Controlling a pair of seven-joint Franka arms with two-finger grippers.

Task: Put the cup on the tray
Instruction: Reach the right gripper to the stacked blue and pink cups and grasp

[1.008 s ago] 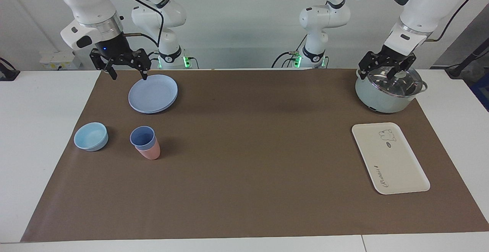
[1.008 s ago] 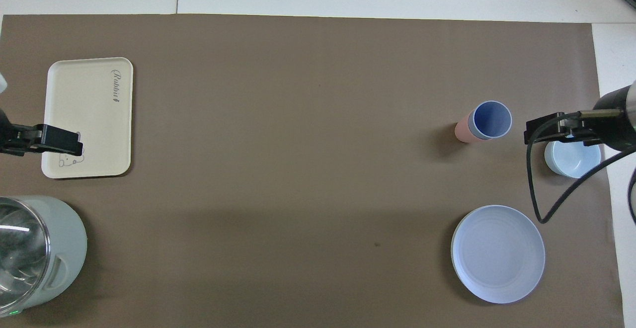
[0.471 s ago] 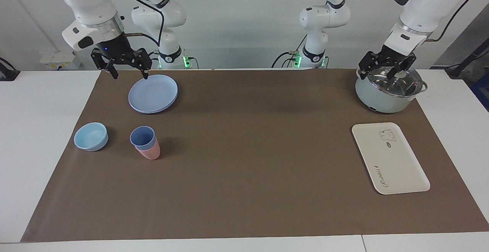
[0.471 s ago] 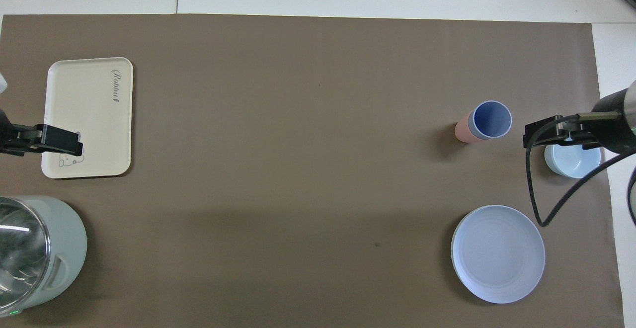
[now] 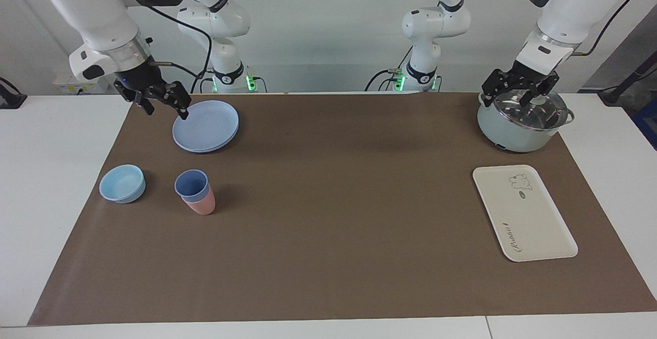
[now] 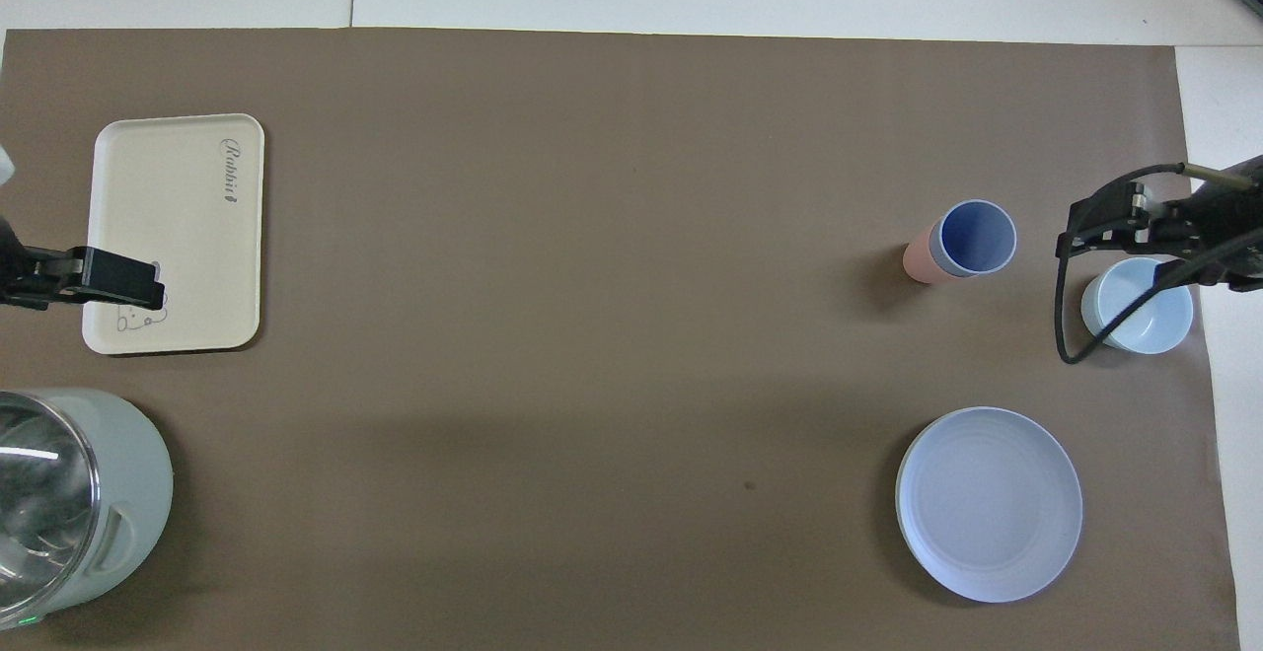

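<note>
Cup (image 5: pixel 192 184) sits inside pink cup (image 5: pixel 203 204), on tabletop, well apart from tray (image 5: pixel 523 213). Right tool (image 5: pixel 161 105) wide, empty, up by cups. Left tool (image 5: pixel 517 92) wide, empty, up by tray.

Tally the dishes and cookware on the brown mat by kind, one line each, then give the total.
Cups: 2, the blue cup nested in a pink cup
Bowls: 1, the light-blue bowl
Plates: 1, the blue plate
Trays: 1, the tray
Pots: 1, the lidded pot
Total: 6
</note>
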